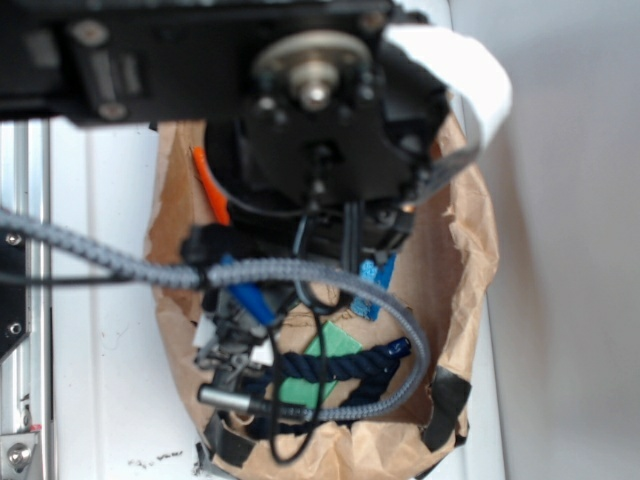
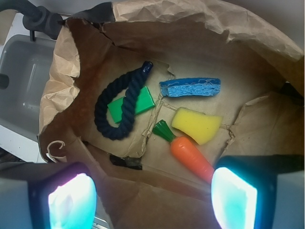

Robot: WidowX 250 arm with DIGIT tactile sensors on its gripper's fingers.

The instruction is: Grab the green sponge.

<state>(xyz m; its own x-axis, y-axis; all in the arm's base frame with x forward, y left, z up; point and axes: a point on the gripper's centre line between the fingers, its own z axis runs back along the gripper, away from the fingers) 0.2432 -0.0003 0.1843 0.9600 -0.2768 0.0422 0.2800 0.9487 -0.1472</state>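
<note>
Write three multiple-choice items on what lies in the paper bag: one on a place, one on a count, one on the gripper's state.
1. What lies across the green sponge?
A. the dark blue rope
B. the toy carrot
C. the yellow sponge

2. How many sponges show in the paper bag?
A. one
B. two
C. three

3. How does the gripper stand?
A. shut on the green sponge
B. open, above the bag's contents, holding nothing
C. shut on the carrot

Key:
1 A: in the wrist view the rope loop crosses over the green slab.
2 C: green, yellow and the blue sponge each show.
3 B: the two fingers sit wide apart at the lower corners of the wrist view, with nothing between them.
</note>
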